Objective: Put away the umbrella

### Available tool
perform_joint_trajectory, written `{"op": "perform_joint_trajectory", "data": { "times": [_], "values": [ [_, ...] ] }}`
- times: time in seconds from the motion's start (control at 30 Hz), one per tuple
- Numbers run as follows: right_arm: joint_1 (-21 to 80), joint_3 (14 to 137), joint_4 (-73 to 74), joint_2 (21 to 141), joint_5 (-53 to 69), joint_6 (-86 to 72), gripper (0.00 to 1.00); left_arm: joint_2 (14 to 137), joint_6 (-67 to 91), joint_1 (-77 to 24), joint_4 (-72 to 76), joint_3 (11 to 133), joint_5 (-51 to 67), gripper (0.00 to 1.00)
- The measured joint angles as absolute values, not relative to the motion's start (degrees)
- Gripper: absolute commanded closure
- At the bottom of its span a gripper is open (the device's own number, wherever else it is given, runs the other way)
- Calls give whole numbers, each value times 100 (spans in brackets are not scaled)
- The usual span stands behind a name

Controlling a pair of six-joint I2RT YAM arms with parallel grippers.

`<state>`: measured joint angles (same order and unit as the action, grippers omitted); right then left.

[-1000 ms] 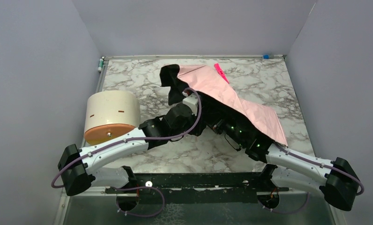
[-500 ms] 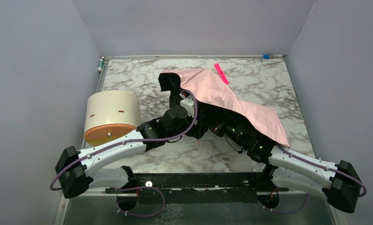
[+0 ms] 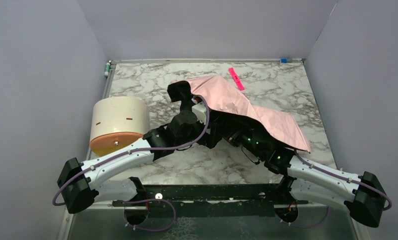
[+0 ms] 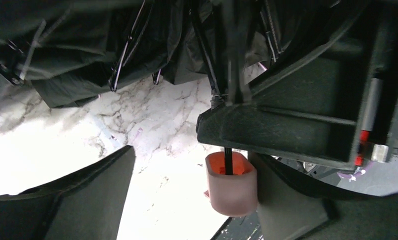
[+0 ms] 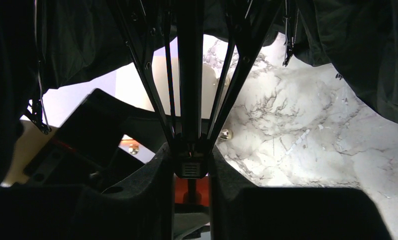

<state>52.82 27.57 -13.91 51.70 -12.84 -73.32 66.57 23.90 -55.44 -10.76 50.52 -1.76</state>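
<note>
The umbrella (image 3: 247, 102) is part open, its pale pink canopy draped over both wrists in the middle of the marble table (image 3: 152, 85). In the right wrist view my right gripper (image 5: 189, 150) is shut on the black runner (image 5: 189, 167) on the shaft, with the ribs fanning out above it. In the left wrist view my left gripper (image 4: 192, 160) is open. The small pink handle (image 4: 231, 182) on the thin black shaft hangs between the jaws, close to the right finger (image 4: 287, 200). In the top view both sets of fingers are hidden under the canopy.
A cream cylinder with an orange end (image 3: 119, 125) lies at the left, close to my left arm. A bright pink strip (image 3: 235, 78) lies at the back, just past the canopy. Grey walls close in three sides.
The canopy has shifted a little toward me. My left wrist has barely moved under the canopy.
</note>
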Motion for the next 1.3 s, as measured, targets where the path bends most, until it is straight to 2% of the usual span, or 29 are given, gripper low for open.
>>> {"op": "perform_joint_trajectory", "data": {
  "times": [0.23,0.63,0.73,0.93,1.23,1.3],
  "values": [
    [5282,2757,-1326,5181,-1361,-7251,99,6412,2276,-5496,-996,5052,-27,11],
    [5282,2757,-1306,5181,-1393,-7194,99,6488,2287,-5487,-928,4925,242,16],
    [5282,2757,-1269,5181,-1411,-7192,99,6514,2290,-5487,-910,4847,403,22],
    [5282,2757,-1190,5179,-1433,-7188,99,6514,2303,-5487,-908,4696,556,42],
    [5282,2757,-1181,5179,-1435,-7185,100,6543,2320,-5513,-770,4696,596,43],
    [5282,2755,-1184,5179,-1433,-7185,99,6576,2331,-5513,-718,4696,574,48]
  ]
}}
